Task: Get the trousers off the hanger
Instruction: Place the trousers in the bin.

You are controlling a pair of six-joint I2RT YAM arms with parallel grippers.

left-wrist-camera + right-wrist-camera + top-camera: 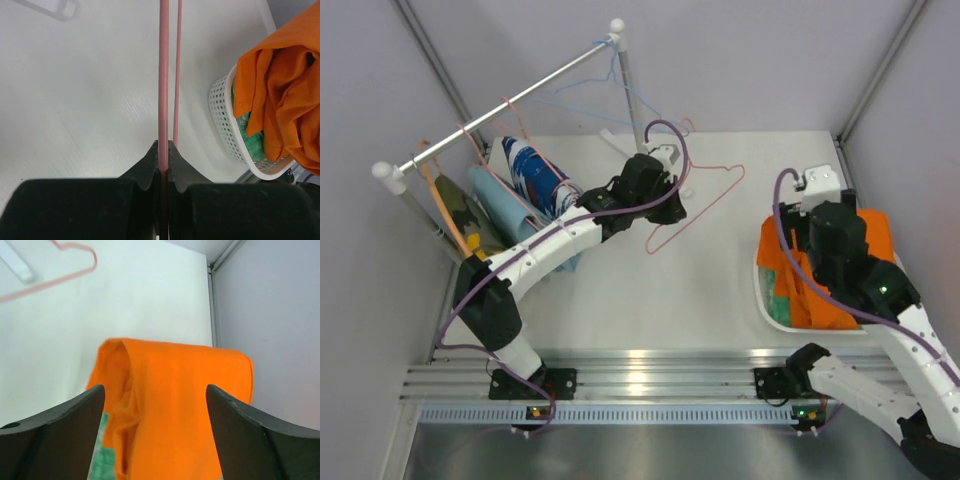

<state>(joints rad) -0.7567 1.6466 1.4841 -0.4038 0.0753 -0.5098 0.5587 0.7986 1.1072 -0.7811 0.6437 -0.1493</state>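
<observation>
My left gripper [164, 150] is shut on the wire of a bare pink hanger [163, 75], which it holds over the middle of the table [700, 205]. Over the white basket [765, 300] at the right, my right gripper [156, 395] stands open, nothing between its fingers. Just below it the bright orange trousers [175, 405] lie in a heap and drape over the basket's far rim [875, 235]. Mint green trousers [102, 455] lie under them. Blue-and-white patterned trousers [535, 175], light blue trousers [505, 210] and camouflage trousers [460, 210] hang from the rail [500, 105] at the back left.
A bare light blue hanger [590, 85] hangs near the rail's right end, beside the upright post [625, 90]. Grey walls close in the table on the left, back and right. The metal frame with the arm bases [640, 385] runs along the near edge.
</observation>
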